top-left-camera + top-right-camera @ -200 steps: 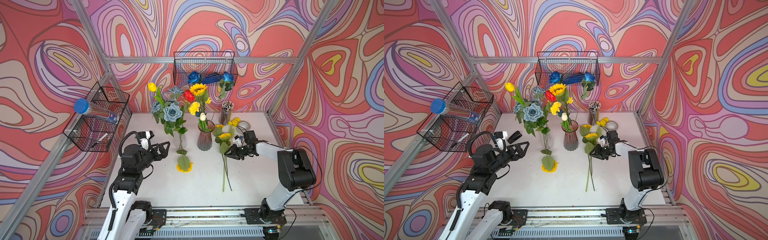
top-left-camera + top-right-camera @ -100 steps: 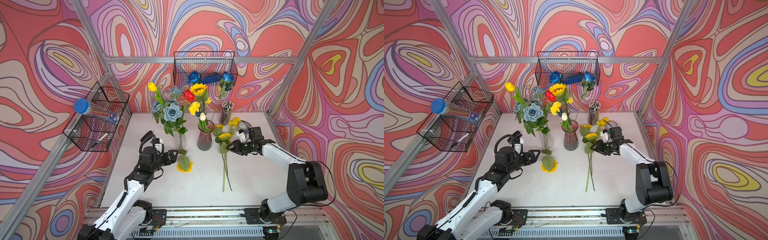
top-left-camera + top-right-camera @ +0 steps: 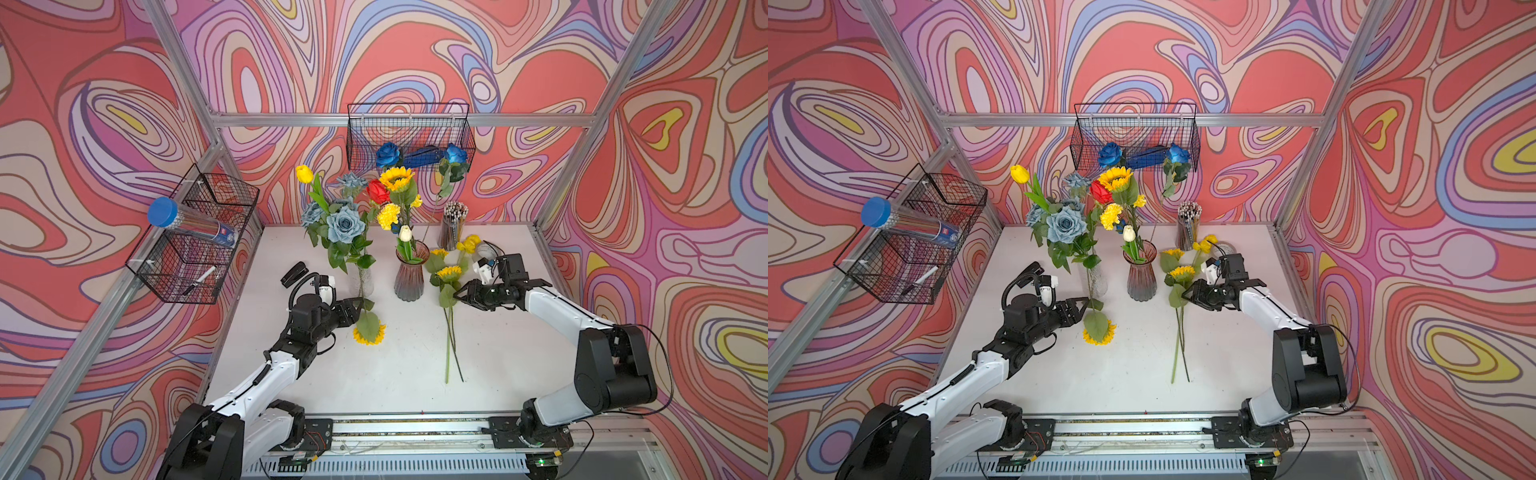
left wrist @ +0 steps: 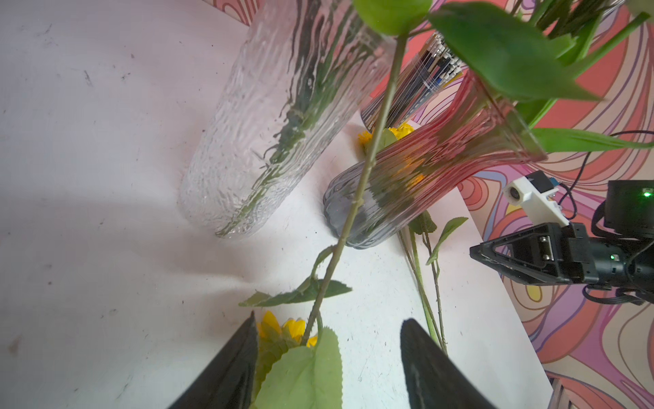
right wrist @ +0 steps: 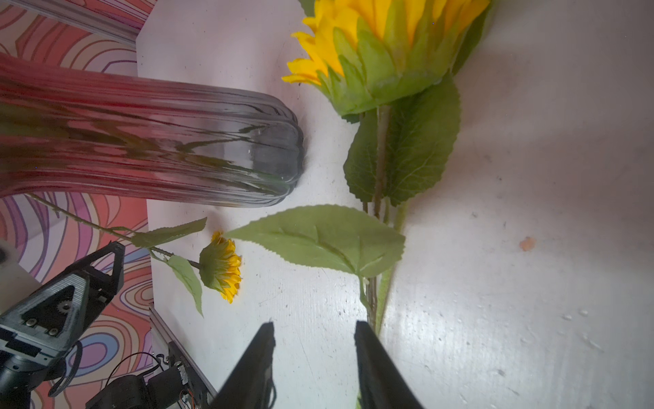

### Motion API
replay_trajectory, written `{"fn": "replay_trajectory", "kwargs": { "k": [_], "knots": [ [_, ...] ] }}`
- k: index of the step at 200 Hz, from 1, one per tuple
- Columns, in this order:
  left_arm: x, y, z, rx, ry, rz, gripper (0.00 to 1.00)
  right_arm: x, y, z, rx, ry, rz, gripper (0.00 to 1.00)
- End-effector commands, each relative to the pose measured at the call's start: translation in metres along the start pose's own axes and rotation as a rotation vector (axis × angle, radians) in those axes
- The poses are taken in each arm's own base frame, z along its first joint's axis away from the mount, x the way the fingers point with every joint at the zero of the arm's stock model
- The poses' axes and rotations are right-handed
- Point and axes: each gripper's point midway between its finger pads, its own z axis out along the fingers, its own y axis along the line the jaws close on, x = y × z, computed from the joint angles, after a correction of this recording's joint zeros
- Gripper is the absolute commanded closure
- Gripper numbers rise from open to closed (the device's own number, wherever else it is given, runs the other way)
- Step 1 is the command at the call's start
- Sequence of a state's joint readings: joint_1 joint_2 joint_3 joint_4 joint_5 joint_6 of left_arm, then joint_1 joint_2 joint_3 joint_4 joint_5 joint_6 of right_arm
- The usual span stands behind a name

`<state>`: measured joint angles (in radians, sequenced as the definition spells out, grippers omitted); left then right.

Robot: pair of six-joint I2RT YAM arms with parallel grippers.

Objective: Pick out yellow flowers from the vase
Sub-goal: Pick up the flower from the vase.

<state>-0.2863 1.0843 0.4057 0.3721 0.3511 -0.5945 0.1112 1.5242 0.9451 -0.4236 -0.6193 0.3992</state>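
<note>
- The left claw (image 4: 330, 318) is set wide, its two fingers on either side of a sunflower stem (image 4: 357, 191) and touching nothing that I can make out.
- That drooping sunflower (image 3: 365, 338) rests head-down on the bench (image 3: 353, 374) just under this claw. Its stem climbs ahead of the claw, past the clear vase (image 4: 269, 117), into foliage where its far end is hidden.
- Risk: a broad leaf fills the gap beside the stem, so the fingers may pinch leaf instead of stem and the flower could slip free.
- Risk: if the hidden end is snagged in the bouquet, a pull could tip the clear vase or drag grey-blue roses (image 3: 345, 224) out.
- The right claw (image 5: 314, 324) is narrower, empty, and low over the bench. Already-laid sunflowers (image 5: 389, 46) lie just beside one finger, so a sideways move could sweep them.
- The ribbed vase (image 3: 409, 278) stands between the claws, with a sunflower (image 3: 397, 178) and carnation (image 3: 388, 215) still in it. Both arms reaching in together could knock it.
</note>
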Motion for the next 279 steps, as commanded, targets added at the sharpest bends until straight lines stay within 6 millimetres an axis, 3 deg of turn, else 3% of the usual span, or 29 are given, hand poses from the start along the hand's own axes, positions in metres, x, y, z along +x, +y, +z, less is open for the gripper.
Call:
{"fn": "replay_trajectory", "kwargs": {
  "k": [1,83,151,154,169,240,279],
  "knots": [
    [-0.010,-0.015,0.006,0.073,-0.034,0.047,0.36,-0.001,0.005,-0.003,-0.007,-0.011,-0.011,0.59],
    [-0.013,-0.025,0.025,0.129,-0.019,0.055,0.52,0.002,0.004,0.001,-0.019,0.006,-0.002,0.59],
    [-0.009,-0.018,0.041,0.104,0.024,0.054,0.67,0.003,0.004,0.002,-0.029,0.012,0.003,0.59],
    [-0.022,-0.026,0.042,0.120,0.001,0.064,0.68,0.003,0.005,0.003,-0.030,0.012,0.002,0.59],
    [-0.023,-0.027,0.045,0.124,0.004,0.066,0.73,0.002,0.005,0.002,-0.030,0.011,0.002,0.59],
    [-0.025,-0.028,0.043,0.120,-0.002,0.080,0.80,0.003,0.005,0.002,-0.034,0.013,-0.001,0.59],
    [-0.025,-0.026,0.045,0.112,-0.001,0.085,0.76,0.002,0.006,0.002,-0.036,0.012,-0.002,0.59]
  ]
}}
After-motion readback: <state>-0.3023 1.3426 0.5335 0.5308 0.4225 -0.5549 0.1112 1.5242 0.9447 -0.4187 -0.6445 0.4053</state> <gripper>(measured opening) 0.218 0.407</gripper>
